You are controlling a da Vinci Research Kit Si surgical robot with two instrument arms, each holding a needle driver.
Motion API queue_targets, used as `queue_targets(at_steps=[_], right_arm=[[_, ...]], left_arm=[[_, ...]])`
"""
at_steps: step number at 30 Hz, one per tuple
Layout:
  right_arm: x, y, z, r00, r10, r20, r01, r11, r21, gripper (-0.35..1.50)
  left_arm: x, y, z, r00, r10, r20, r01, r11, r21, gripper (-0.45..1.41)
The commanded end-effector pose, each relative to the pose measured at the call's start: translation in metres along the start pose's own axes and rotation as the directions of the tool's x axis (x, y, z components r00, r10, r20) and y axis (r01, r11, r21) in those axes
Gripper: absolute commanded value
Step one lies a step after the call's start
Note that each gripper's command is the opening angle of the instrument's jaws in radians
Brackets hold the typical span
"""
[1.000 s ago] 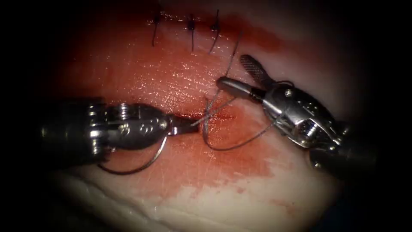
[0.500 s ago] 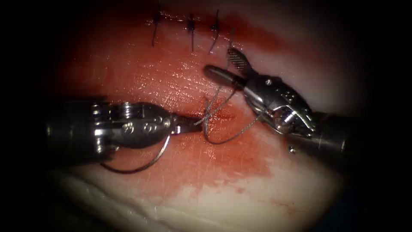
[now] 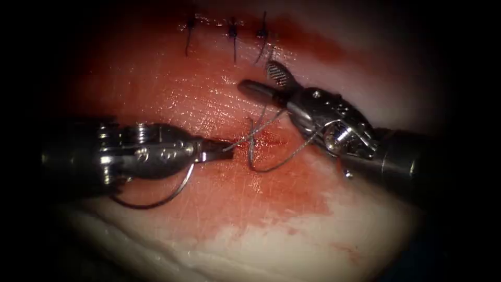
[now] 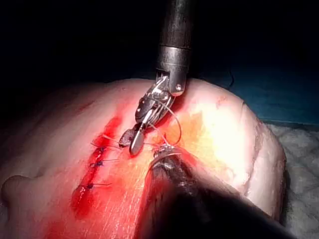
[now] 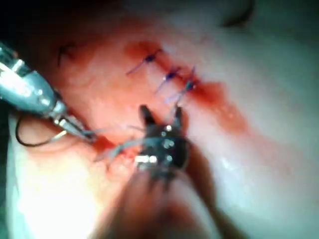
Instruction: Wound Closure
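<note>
In the endoscope view my left tool [image 3: 227,149] comes in from the left, its jaws shut on the thread [image 3: 245,138] just below the cut. The curved needle [image 3: 162,198] hangs under this tool, out of the tissue [image 3: 250,219]. My right tool [image 3: 257,75] has open jaws holding nothing, close under the three tied stitches [image 3: 232,31]. The thread winds around its wrist and forms a loop [image 3: 271,167] on the tissue. The right wrist view shows the right tool's open jaws [image 5: 161,113], the left tool [image 5: 82,130] and the needle [image 5: 30,142]. In the left wrist view is the right tool [image 4: 129,143].
Red fluid [image 3: 292,193] covers the tissue around the loop and below it. Cut ends of thread [image 3: 187,44] stick out from the tied stitches along the cut. The tissue's pale front edge [image 3: 209,258] lies near the picture's bottom.
My right tool has moved left and up toward the stitches with its jaws still open, and the loop has shrunk. The left tool has drawn slightly left with the thread.
</note>
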Motion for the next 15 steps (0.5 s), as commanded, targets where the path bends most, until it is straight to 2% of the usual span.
queue_targets(at_steps=[1,5,10,12,13,14,15], right_arm=[[-0.0003,-0.0002,0.0011,1.0,-0.003,-0.002,0.003,1.0,0.002,1.04],[-0.0003,-0.0004,0.0012,1.0,-0.003,0.0,0.003,1.0,0.0,1.19],[-0.0003,-0.0004,0.0015,1.0,-0.002,-0.001,0.002,1.0,-0.003,1.19],[-0.0003,-0.0004,0.0015,1.0,-0.002,-0.001,0.002,1.0,-0.003,0.84],[-0.0003,-0.0005,0.0015,1.0,-0.002,-0.002,0.002,1.0,-0.006,0.49],[-0.0003,-0.0005,0.0014,1.0,-0.002,0.004,0.002,1.0,0.009,-0.16],[-0.0003,-0.0006,0.0014,1.0,-0.014,0.009,0.014,1.0,0.021,-0.35]], left_arm=[[0.0001,-0.0001,0.0008,1.0,0.0,-0.002,0.0,1.0,-0.001,-0.45],[0.0001,0.0,0.0008,1.0,0.0,-0.002,0.0,1.0,-0.001,-0.45],[0.0001,0.0,0.0008,1.0,0.0,-0.001,0.0,1.0,0.0,-0.45],[0.0001,0.0,0.0008,1.0,0.0,-0.002,0.0,1.0,0.0,-0.45],[0.0001,0.0,0.0009,1.0,0.0,-0.002,0.0,1.0,0.0,-0.45],[0.0001,0.0,0.0009,1.0,0.0,-0.002,0.0,1.0,0.0,-0.45],[0.0001,0.0,0.0008,1.0,0.001,-0.002,-0.001,1.0,-0.001,-0.45]])
